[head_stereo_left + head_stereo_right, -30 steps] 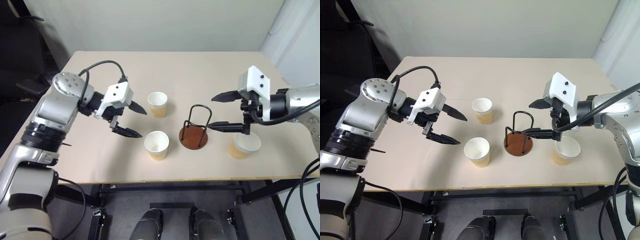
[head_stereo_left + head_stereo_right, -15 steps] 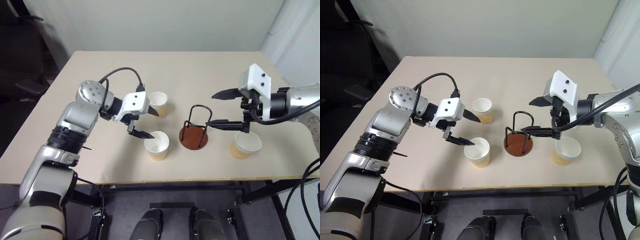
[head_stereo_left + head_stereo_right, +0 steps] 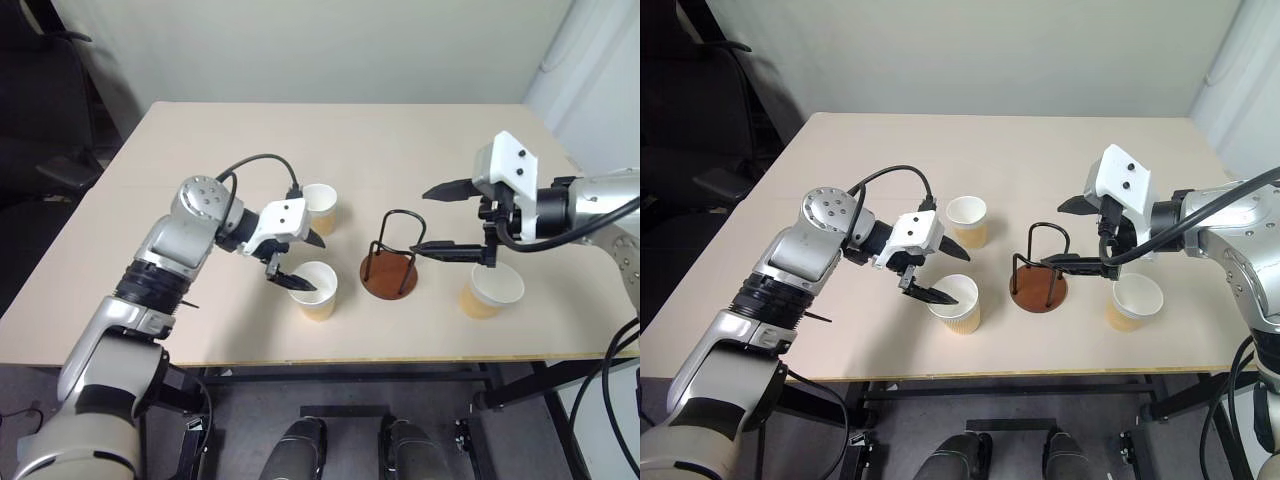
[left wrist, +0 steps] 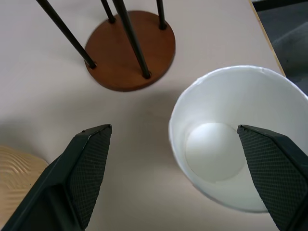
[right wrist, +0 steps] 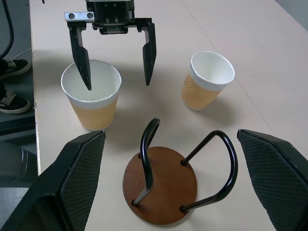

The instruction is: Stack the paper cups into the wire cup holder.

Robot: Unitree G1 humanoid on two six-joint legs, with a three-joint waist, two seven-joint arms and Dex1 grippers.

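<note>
Loosely, the released left pincer (image 3: pixel 304 262) straddles a ribbed, tapered paper cup's (image 3: pixel 317 290) rolled white rim.

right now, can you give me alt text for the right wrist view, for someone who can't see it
The left claw hangs open over a paper cup on the beige table, one finger dipping inside the cup's rim and the other outside it. A second paper cup stands apart, and the empty wire cup holder sits nearest the camera between the right claw's own open fingers.
</note>
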